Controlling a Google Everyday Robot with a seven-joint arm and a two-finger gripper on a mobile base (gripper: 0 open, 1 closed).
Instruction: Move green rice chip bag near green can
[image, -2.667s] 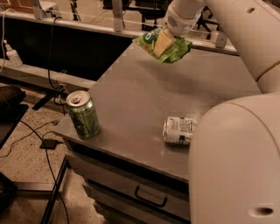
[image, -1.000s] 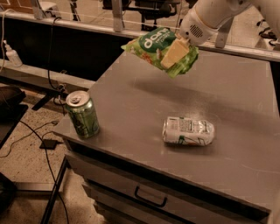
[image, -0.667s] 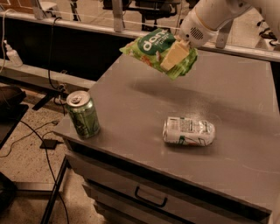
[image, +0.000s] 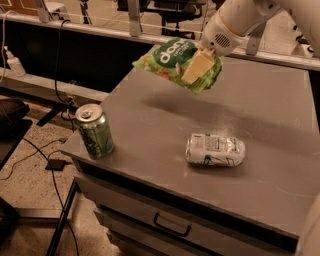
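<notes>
The green rice chip bag (image: 172, 62) hangs in the air above the far left part of the grey table (image: 270, 115), tilted, its dark-green oval facing me. My gripper (image: 200, 65) is shut on the bag's right side, with one pale finger (image: 196, 67) lying across its front. The green can (image: 94, 131) stands upright at the table's near left corner, well below and to the left of the bag, apart from it.
A silver-white can with green stripes (image: 215, 149) lies on its side near the table's middle front. A drawer with a handle (image: 172, 226) sits under the tabletop. Cables (image: 30, 155) run over the floor at left.
The gripper has carried the bag slightly left and forward over the table, towards the green can's side. Both cans have stayed put.
</notes>
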